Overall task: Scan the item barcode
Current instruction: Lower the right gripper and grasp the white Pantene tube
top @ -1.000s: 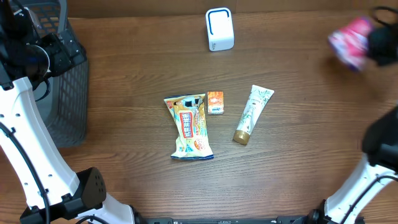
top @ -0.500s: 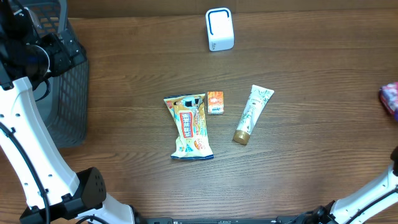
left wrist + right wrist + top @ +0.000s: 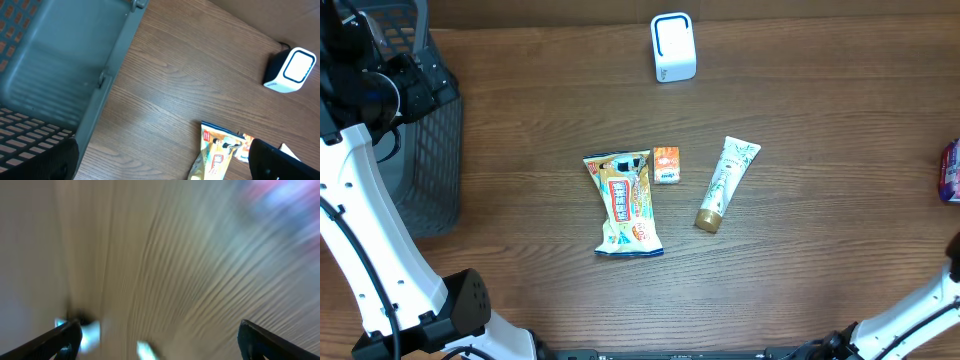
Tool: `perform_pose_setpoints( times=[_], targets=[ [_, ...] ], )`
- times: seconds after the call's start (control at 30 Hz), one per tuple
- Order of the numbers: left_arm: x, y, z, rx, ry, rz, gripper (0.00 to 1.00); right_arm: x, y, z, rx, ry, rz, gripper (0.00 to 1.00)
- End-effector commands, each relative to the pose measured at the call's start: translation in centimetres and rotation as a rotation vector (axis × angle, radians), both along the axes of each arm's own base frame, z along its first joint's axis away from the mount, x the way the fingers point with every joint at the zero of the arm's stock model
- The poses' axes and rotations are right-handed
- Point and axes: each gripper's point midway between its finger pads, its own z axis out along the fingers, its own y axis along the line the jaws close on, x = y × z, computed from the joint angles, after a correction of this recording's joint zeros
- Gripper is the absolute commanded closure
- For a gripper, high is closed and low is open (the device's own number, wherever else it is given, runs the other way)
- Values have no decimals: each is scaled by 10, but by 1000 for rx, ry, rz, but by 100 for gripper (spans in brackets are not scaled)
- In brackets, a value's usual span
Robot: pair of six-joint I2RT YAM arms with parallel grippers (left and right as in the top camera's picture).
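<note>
The white barcode scanner (image 3: pixel 673 47) stands at the back of the table, and the left wrist view also catches the scanner (image 3: pixel 291 70). A pink packet (image 3: pixel 950 170) shows only partly at the right edge of the overhead view, with no gripper on it. My left gripper (image 3: pixel 165 167) hangs open and empty beside the basket, far left of the scanner. In the right wrist view my right gripper (image 3: pixel 160 345) is open wide with nothing between its fingers. That view is motion-blurred, with a pink smear (image 3: pixel 280 195) at the top right. The overhead view does not show the right gripper.
A yellow snack bag (image 3: pixel 623 203), a small orange box (image 3: pixel 666 164) and a cream tube (image 3: pixel 725 183) lie at the table's middle. A dark mesh basket (image 3: pixel 425 150) stands at the left edge. The basket wall (image 3: pixel 60 65) fills the left of the left wrist view.
The right gripper carried the pink packet from the back right out past the right edge, then opened and let it go. The packet now sits lower at the right edge. The left arm is still.
</note>
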Motion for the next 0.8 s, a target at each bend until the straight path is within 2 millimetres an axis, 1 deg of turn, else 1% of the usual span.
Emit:
perform_pose_setpoints(
  times=[0.0,0.07,0.13,0.23,0.3,0.37,0.43,0.5,0.57,0.7,0.77],
  targets=[
    [-5,3,4,16,-7,0,0,27,94,32,61,-187,381,0],
    [-5,3,4,16,-7,0,0,24,131,23,47,-134,504,0],
    [-5,3,4,16,-7,0,0,20,167,8,13,-46,608,0],
    [-5,3,4,16,-7,0,0,13,218,-11,-27,44,749,8],
    [-5,3,4,16,-7,0,0,7,256,-24,-56,91,849,18],
    [-5,3,4,16,-7,0,0,1,285,-37,-99,146,900,26],
    [-5,3,4,16,-7,0,0,-6,304,-52,-174,231,898,26],
    [-5,3,4,16,-7,0,0,-17,317,-66,-277,329,872,26],
    [-5,3,4,16,-7,0,0,-29,330,-75,-340,394,865,26],
    [-5,3,4,16,-7,0,0,-55,365,-91,-379,444,936,26],
    [-5,3,4,16,-7,0,0,-65,375,-98,-402,464,959,27]
  ],
)
